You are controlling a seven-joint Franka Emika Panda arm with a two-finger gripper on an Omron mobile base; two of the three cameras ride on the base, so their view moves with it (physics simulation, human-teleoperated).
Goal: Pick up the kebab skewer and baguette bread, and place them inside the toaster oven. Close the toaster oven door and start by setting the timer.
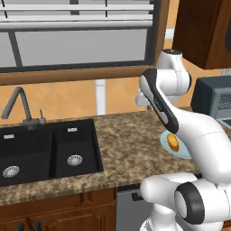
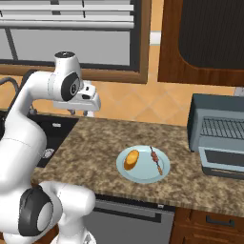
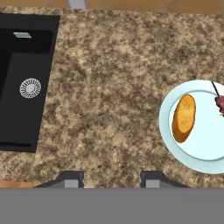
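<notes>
A pale blue plate (image 2: pixel 143 177) on the granite counter holds the baguette bread (image 2: pixel 131 160) on its left and the kebab skewer (image 2: pixel 156 160) on its right. In the hand view the baguette bread (image 3: pixel 183 118) lies at the right on the plate (image 3: pixel 205 151), and the kebab skewer (image 3: pixel 218 101) is cut off by the edge. My gripper (image 2: pixel 79 113) hangs open above the counter, left of the plate, its fingertips (image 3: pixel 72 178) apart with nothing between them. The toaster oven (image 2: pixel 200 114) stands at the right with its door (image 2: pixel 221 159) dropped open and the wire rack showing.
A black double sink (image 1: pixel 45 149) with a grey faucet (image 1: pixel 18 103) lies left of the gripper; its basin (image 3: pixel 22 87) also appears in the hand view. A window runs along the back wall, and dark wood cabinets hang above the oven. Bare granite separates sink and plate.
</notes>
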